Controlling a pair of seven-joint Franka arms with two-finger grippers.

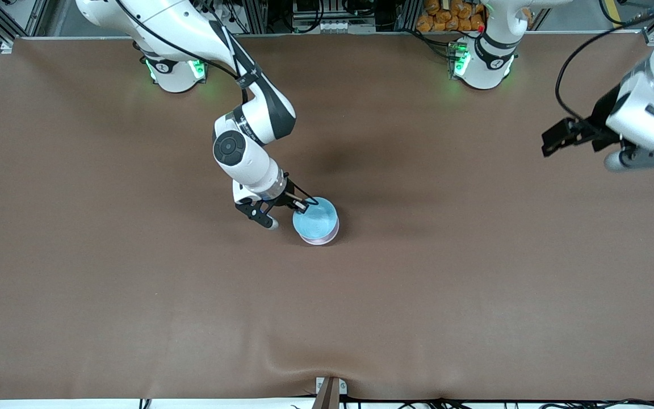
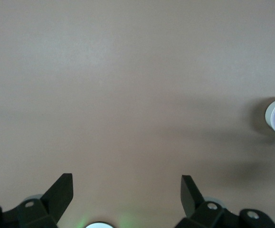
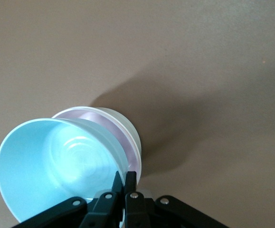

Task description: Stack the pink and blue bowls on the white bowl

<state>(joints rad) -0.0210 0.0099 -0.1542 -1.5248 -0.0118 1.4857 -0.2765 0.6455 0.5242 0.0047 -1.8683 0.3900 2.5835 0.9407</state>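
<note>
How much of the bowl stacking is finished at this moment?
Nearly all of it. The pink bowl already sits in the white bowl near the middle of the table. In hand: the right tool pinches the rim of the blue bowl, which sits tilted in the pink one. Left: let go and draw back. The left tool is moving, open, over the left arm's end of the table.
</note>
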